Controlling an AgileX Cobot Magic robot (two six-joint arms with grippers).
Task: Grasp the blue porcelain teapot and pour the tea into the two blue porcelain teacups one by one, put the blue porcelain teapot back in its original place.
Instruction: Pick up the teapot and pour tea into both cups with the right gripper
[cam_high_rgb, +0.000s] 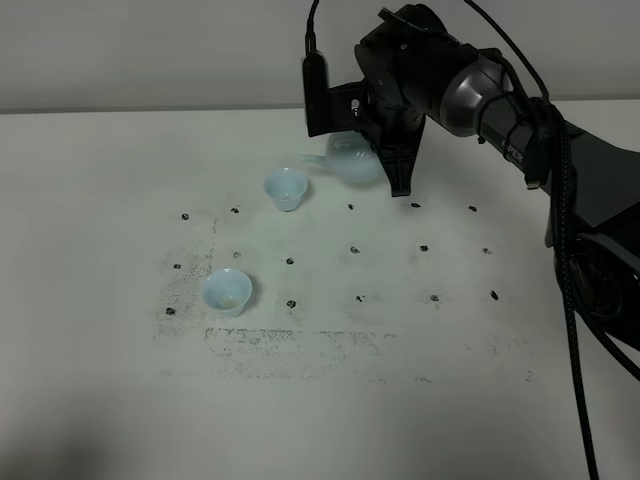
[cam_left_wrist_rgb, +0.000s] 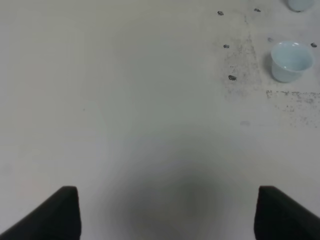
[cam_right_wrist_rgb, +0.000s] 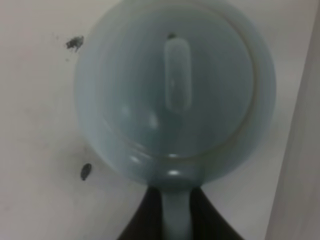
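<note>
The blue porcelain teapot (cam_high_rgb: 350, 158) is at the back middle of the white table, upright, its short spout pointing left toward the far teacup (cam_high_rgb: 285, 188), about a spout's length short of it. My right gripper (cam_high_rgb: 388, 165) is shut on its loop handle. In the right wrist view the teapot (cam_right_wrist_rgb: 172, 90) fills the frame from above, with the handle between my black fingers (cam_right_wrist_rgb: 145, 220). I cannot tell whether it rests on the table. The near teacup (cam_high_rgb: 227, 292) stands front left and shows a faint yellowish tint inside. My left gripper (cam_left_wrist_rgb: 167, 215) is open over bare table, far from the near teacup (cam_left_wrist_rgb: 291, 60).
A grid of small black marks (cam_high_rgb: 355, 250) and grey smudges (cam_high_rgb: 290, 345) cover the tabletop. The right arm and its black cable (cam_high_rgb: 570, 300) run along the right side. A pale wall (cam_high_rgb: 150, 50) closes the back edge.
</note>
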